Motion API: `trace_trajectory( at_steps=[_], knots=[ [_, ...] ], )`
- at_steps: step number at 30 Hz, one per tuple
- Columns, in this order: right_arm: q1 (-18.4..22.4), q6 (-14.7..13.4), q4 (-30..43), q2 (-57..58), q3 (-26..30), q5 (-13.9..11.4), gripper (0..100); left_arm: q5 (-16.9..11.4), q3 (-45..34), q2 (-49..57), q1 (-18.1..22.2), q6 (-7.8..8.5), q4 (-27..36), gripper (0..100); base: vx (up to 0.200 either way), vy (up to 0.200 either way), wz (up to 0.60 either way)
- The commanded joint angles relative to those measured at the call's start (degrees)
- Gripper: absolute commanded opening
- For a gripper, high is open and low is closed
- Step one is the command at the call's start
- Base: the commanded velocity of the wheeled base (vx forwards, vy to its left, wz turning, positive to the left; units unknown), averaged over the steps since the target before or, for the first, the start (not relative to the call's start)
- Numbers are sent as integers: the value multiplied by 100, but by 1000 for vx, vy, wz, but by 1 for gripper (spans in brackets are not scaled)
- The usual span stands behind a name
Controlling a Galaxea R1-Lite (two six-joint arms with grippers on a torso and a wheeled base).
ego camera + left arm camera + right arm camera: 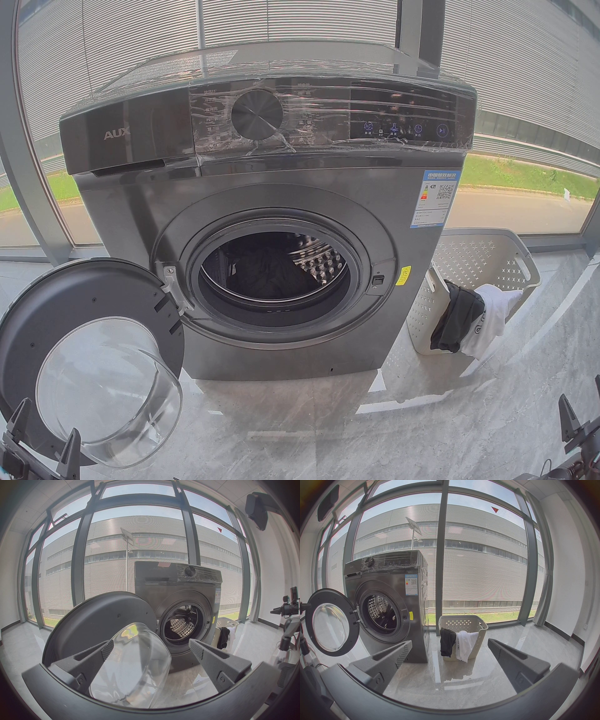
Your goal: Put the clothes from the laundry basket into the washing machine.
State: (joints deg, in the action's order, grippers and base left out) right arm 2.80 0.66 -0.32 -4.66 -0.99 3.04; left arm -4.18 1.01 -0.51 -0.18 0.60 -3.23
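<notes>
Left gripper [45, 431] sits at the lower left of the head view with its fingers spread and nothing between them, just in front of the swung-open door [87, 312] and its clear glass bowl. Right of the door stands the washing machine [269, 187], its round opening in the middle of the frame; a dark garment [269, 275] already lies inside the drum. Further right, beside the machine on the floor, is the laundry basket [494, 250], with a black garment [456, 315] and a white garment [497, 312] draped side by side over its near rim. Right gripper [450, 644] waits at the lower right edge, released and empty, well apart from the basket.

Two pieces look left to move, so the next step is probably a pick from the basket, and the right arm is the nearer one. A good grasp would come down on the fold where the cloth crosses the rim, pinching one garment only, then lift high enough that the hanging end clears the basket wall without tipping it. Carrying it into the drum calls for pushing well past the door seal
</notes>
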Motion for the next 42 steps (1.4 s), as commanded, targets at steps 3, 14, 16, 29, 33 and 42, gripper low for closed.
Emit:
trace_trajectory(
  at_steps=[3,14,16,29,33,42],
  knots=[
    [1,-4,-3,-18,99,4,100,5,-101,51,1,28,-2,100,0,-200,0],
    [1,-39,-12,-18,99,13,100,5,-101,51,1,28,-2,100,0,-200,0],
    [1,-39,-3,-18,99,13,100,5,-101,51,1,28,-2,100,0,-200,0],
    [1,-39,-12,-18,99,13,100,5,-101,51,1,28,-2,100,0,-200,0],
    [1,-39,-12,-18,99,13,100,5,-101,51,1,28,-2,100,0,-200,0],
    [1,-39,-12,-18,99,13,100,5,-101,51,1,28,-2,100,0,-200,0]
  ],
)
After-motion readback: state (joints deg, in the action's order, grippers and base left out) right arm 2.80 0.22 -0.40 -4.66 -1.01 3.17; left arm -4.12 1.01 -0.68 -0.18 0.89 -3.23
